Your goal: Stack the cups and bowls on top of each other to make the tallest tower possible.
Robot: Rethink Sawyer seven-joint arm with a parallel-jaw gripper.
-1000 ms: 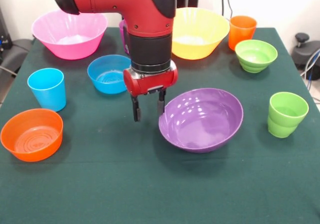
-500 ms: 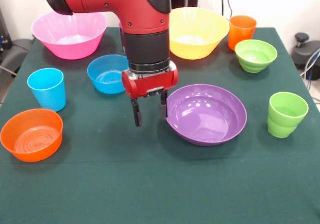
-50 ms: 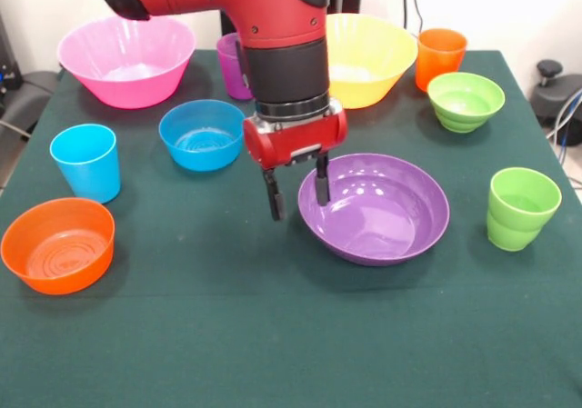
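From the front, the red and black arm's gripper (image 3: 297, 196) hangs over the middle of the green cloth-covered table (image 3: 273, 335) with its two dark fingers spread, straddling the near-left rim of the wide shallow glossy purple plastic bowl (image 3: 382, 213): one finger stands outside the wall, the other over the bowl's inside. Nothing is pinched yet, and the bowl lies flat on the cloth. The step in hand looks like a rim grasp, so the fingers should sink far enough to catch the wall below the lip before closing, and the lift should go straight up, since a shallow bowl held by one edge will tilt. The other pieces stand apart: the large pink bowl (image 3: 126, 58) at the far-left corner, the large yellow-orange bowl (image 3: 368, 55) along the far edge with the translucent purple tumbler (image 3: 233, 64) beside it, the orange tumbler (image 3: 441, 57) and small green bowl (image 3: 465, 100) toward the far-right corner, the stepped lime green tumbler (image 3: 522, 207) near the right edge, the small blue bowl (image 3: 201, 134) just left of the arm, and the sky blue tumbler (image 3: 85, 161) and small orange bowl (image 3: 57, 243) by the left edge. No overhead picture is at hand.
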